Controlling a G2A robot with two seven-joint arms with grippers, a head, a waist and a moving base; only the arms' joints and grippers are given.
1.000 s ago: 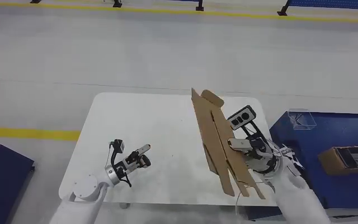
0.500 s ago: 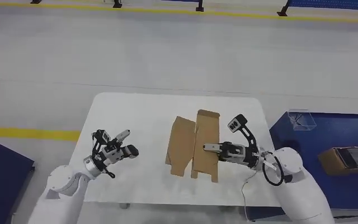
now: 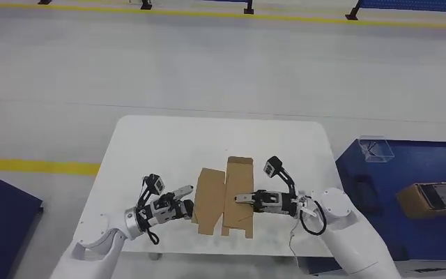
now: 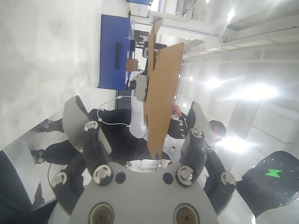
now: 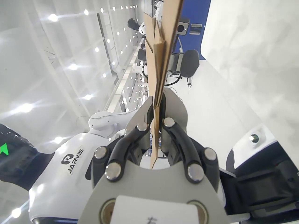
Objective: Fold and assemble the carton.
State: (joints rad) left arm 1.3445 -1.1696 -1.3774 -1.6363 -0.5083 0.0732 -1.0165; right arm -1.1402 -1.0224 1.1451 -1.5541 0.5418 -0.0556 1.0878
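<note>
The carton [image 3: 223,199] is a flat brown cardboard blank held above the middle of the white table [image 3: 160,146]. My right gripper [image 3: 242,198] is shut on its right-hand panel; in the right wrist view the cardboard [image 5: 161,54] runs edge-on between the shut fingers [image 5: 168,108]. My left gripper [image 3: 185,206] stands open at the blank's left edge. In the left wrist view that edge of the carton [image 4: 161,94] sits between the spread fingers [image 4: 77,117] without touching them.
A blue bin [image 3: 390,181] with a clear container [image 3: 373,148] and a small cardboard box [image 3: 421,197] stands off the table's right side. Yellow floor lines [image 3: 49,166] run past the table. A standing person shows behind the carton in the left wrist view.
The right gripper carried the carton leftward and lowered it from steeply tilted to nearly level. The left gripper moved right until its fingers straddle the carton's left edge.
</note>
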